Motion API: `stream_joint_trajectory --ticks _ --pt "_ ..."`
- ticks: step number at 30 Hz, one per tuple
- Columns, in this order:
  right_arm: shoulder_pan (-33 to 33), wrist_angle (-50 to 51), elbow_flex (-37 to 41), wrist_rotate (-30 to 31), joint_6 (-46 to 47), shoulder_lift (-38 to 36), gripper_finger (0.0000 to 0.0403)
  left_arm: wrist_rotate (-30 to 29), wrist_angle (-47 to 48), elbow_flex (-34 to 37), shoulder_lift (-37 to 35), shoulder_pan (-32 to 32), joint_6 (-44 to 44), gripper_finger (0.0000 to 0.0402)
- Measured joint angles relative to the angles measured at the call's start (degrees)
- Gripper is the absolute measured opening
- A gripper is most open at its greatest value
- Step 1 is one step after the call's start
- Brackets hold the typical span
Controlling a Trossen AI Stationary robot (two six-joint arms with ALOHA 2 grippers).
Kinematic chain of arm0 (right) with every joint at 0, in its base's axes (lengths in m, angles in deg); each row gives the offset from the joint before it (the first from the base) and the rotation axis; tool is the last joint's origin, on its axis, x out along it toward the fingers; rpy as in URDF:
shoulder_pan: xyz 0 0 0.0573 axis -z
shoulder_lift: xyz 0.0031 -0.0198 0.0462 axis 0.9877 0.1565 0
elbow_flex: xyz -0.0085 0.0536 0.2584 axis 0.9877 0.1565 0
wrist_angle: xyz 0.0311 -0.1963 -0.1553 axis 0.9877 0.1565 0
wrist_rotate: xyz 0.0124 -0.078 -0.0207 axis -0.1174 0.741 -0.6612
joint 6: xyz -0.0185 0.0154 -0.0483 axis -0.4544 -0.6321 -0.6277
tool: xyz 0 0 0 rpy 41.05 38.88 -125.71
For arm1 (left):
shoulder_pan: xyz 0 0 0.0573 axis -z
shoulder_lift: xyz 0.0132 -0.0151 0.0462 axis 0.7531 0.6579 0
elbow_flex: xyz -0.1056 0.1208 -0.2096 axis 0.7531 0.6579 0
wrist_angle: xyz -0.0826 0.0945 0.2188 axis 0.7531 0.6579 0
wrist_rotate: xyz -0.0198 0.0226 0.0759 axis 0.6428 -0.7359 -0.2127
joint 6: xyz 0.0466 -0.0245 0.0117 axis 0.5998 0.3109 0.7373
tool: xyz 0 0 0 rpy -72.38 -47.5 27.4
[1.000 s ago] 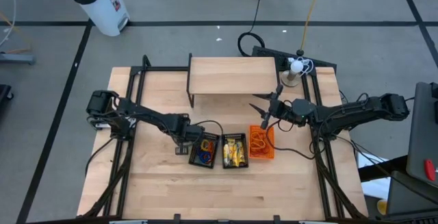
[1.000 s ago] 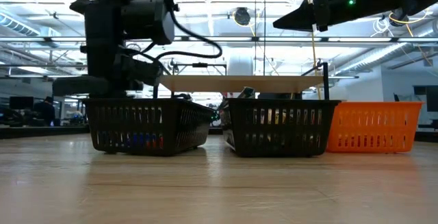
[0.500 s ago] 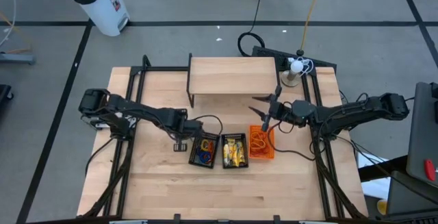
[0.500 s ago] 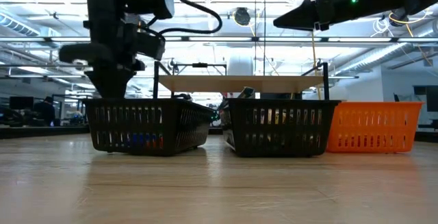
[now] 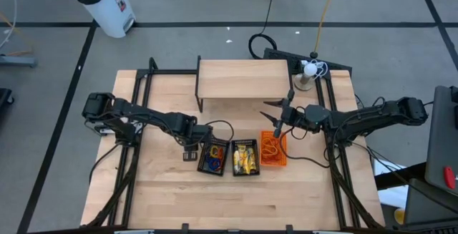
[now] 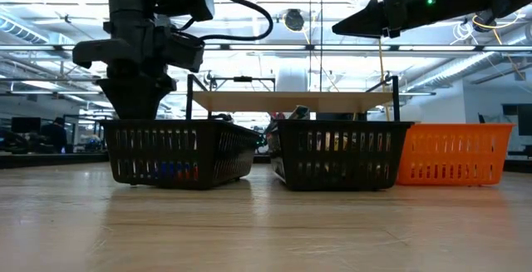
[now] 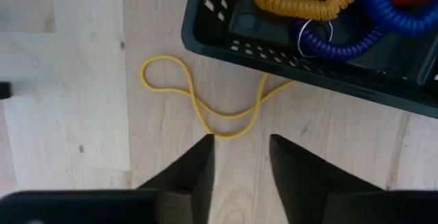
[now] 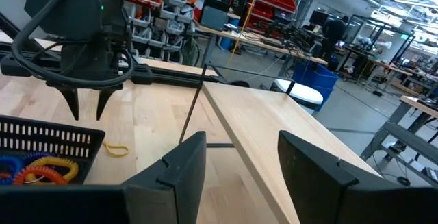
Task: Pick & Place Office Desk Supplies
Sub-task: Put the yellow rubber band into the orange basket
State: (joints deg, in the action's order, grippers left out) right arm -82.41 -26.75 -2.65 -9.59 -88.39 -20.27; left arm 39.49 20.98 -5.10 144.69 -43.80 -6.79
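Since a second ago my left hand [image 7: 239, 159] has risen a little beside the leftmost black basket [image 5: 212, 157] and parted its fingers; it now hangs just outside that basket's left wall, empty, with a thin yellow rubber band [image 7: 205, 101] lying loose and wavy on the pale wood tabletop [image 5: 164, 191] just ahead of its tips, one end running up to the basket wall. That basket is slotted black plastic and holds coiled loops in yellow, blue and red [image 7: 328, 5], with metal rings on them. Next to it, the middle black basket [image 5: 245, 157] holds yellow-gold oblong pieces [image 5: 245, 162]. The third, an orange mesh basket [image 5: 273, 150], holds orange loops [image 5: 270, 148]. My right hand [image 5: 275, 119] has not moved: it hovers above the orange basket's far side, fingers partly apart, holding nothing.
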Motion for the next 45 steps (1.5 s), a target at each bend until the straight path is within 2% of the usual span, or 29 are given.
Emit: stream_joint_trajectory --ticks 6,11,23,35,45 --pt "0.00 0.00 0.00 -0.01 0.02 0.00 0.0171 0.00 -0.38 0.07 0.58 0.00 -0.15 0.0194" --pt "0.00 -0.08 0.00 -2.07 0.03 0.00 0.0171 -0.02 -3.44 1.73 0.61 0.00 -0.16 0.0213" --pt "0.00 -0.21 0.00 -2.89 1.12 0.00 0.0171 2.01 -8.87 5.14 0.55 0.26 -0.29 0.0214" --pt "0.00 -0.21 0.00 -2.84 1.31 0.00 0.0171 3.29 -10.13 5.22 0.68 0.22 -0.23 0.0214" --pt "0.00 -0.23 -0.02 -2.82 1.33 0.02 0.0171 2.79 -10.56 5.25 5.24 0.22 -0.06 0.0214"
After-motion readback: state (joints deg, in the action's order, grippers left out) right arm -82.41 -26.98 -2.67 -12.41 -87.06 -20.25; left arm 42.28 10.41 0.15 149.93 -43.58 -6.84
